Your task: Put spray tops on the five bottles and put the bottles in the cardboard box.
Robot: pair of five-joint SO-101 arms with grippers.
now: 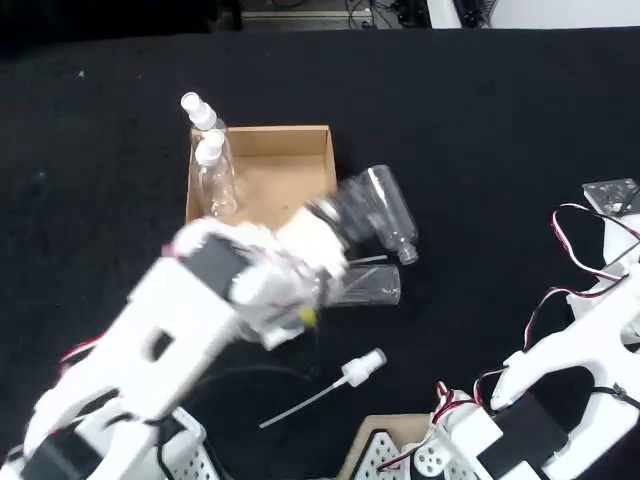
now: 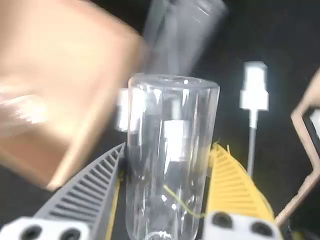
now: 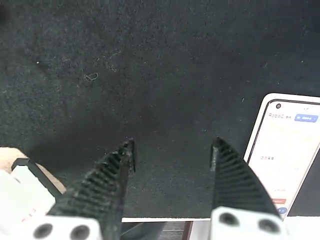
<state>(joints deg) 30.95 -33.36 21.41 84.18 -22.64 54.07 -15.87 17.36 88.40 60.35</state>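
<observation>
Left gripper (image 2: 169,148): its fingers press against both sides of a clear bottle and seem to pinch it, though the view here is smeared
Bottle (image 2: 170,170): has no spray top; it sits between the grey finger (image 2: 95,185) and the yellow finger (image 2: 230,185), with its far end reaching past the fingertips; in the high view it lies low over the black cloth (image 1: 480,120), just beside the box's near corner
Second bottle (image 1: 385,215): also has no top; it lies tilted on the cloth just beyond the left gripper's tips, with its neck pointing away from the box
Loose spray top (image 1: 360,370): lies on the cloth near the left gripper, on the yellow-finger side and apart from the pinched bottle; its thin tube trails back toward the arms' bases
Cardboard box (image 1: 300,140): open and ahead of the left gripper on the grey-finger side, well apart from the right gripper
Capped bottle (image 1: 215,175): stands upright inside the box against the wall farthest from the left gripper's tips
Other capped bottle (image 1: 200,112): stands upright at the box's far corner, just behind the first; whether it is inside or outside the wall cannot be told
Right gripper (image 3: 173,145): fingers partly open over the black cloth, well apart from the bottles
Phone (image 3: 287,160): screen lit, lying just beside one of the right gripper's fingers
</observation>
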